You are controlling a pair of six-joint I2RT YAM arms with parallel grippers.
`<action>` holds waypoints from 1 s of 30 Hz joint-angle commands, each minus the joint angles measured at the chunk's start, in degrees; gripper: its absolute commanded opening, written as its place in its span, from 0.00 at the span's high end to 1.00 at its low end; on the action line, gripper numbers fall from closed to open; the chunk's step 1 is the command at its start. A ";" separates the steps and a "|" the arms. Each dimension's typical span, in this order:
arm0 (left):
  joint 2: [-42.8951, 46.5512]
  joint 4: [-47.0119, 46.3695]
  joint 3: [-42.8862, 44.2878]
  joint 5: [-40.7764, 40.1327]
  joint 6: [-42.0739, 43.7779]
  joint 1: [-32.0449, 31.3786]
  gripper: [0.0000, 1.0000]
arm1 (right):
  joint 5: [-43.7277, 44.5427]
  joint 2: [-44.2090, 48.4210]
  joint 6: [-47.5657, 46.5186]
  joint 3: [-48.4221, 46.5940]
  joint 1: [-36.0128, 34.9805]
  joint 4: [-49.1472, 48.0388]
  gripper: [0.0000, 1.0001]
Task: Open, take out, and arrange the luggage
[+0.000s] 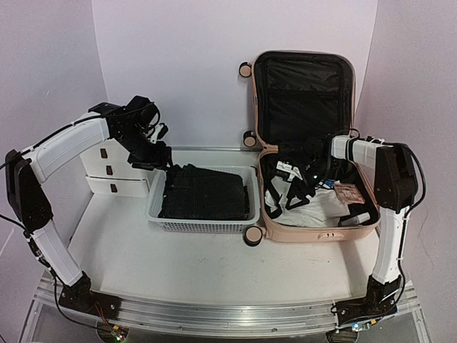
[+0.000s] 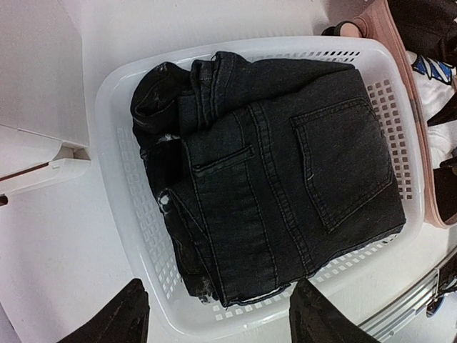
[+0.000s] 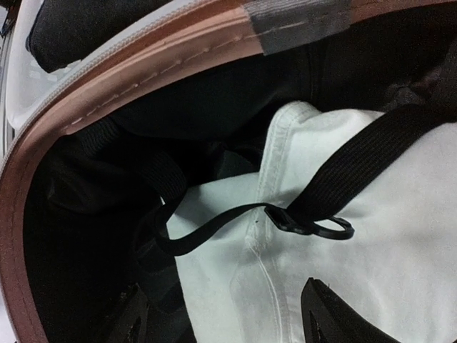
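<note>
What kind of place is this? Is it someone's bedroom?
Probably a robot test lab, not a bedroom. A left arm and right arm are bolted to a white table, with plain walls close around the open pink suitcase and basket of black jeans.

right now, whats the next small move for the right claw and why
Probably lower the right claw onto the white garment and close: its fingers are open just above it inside the luggage, and the black jeans already lie in the basket.

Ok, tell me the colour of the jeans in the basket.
Faded black jeans, clearest in the left wrist view.
</note>
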State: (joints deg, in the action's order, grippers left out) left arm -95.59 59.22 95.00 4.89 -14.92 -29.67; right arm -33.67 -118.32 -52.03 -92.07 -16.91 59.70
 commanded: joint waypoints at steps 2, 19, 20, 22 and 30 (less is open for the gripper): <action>-0.98 2.96 4.66 1.09 0.13 0.58 0.33 | -0.14 -2.36 -5.60 0.06 -2.22 -2.09 0.26; -3.26 4.72 7.29 1.36 -0.48 1.10 0.33 | 9.68 -4.36 -8.98 7.50 -5.71 -13.36 0.13; -3.40 4.69 7.38 1.36 -0.55 1.18 0.34 | 11.35 -4.17 -8.44 8.32 -6.16 -15.39 0.14; -3.55 4.73 7.55 1.36 -0.63 1.26 0.34 | 11.12 -3.74 -6.12 8.96 -6.15 -18.03 0.18; -3.94 4.64 7.83 1.09 -1.08 1.30 0.34 | 7.64 -1.50 -2.54 9.12 -5.41 -17.69 0.55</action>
State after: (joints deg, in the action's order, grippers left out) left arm -99.63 63.64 99.44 5.91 -15.16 -28.80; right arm -25.91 -121.10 -58.43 -84.40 -21.80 45.17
